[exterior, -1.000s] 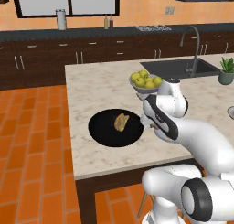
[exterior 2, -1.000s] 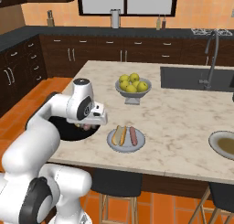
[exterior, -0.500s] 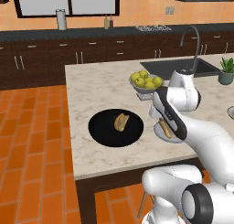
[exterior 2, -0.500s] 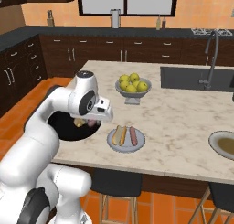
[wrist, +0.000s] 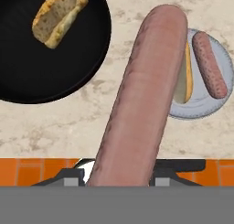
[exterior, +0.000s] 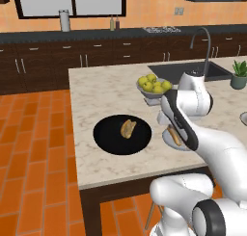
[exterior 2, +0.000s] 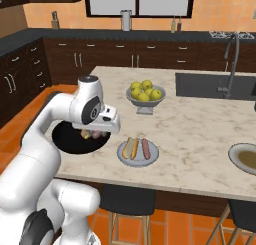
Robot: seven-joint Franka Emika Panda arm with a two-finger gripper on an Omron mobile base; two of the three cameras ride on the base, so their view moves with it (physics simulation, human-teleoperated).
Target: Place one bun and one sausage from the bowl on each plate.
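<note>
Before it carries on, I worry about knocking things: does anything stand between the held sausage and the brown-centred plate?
The small grey-blue plate with a bun and a sausage does. The gripper holds the sausage above the counter; the small plate lies between it and the brown-centred plate.

The pale marble desk (exterior 2: 200, 139) lies bare between the small pale grey-blue plate (exterior 2: 152, 157) and the grey-rimmed plate with a brownish centre (exterior 2: 243, 156) at its right edge. Just behind that stretch stand the grey footed bowl of yellow-green fruit (exterior 2: 144, 96) and the dark sunken sink (exterior 2: 215, 85) with its curved tap (exterior 2: 231, 59). The wide glossy black bowl (exterior: 108, 138) occupies the near left part, with open marble behind it.
</note>
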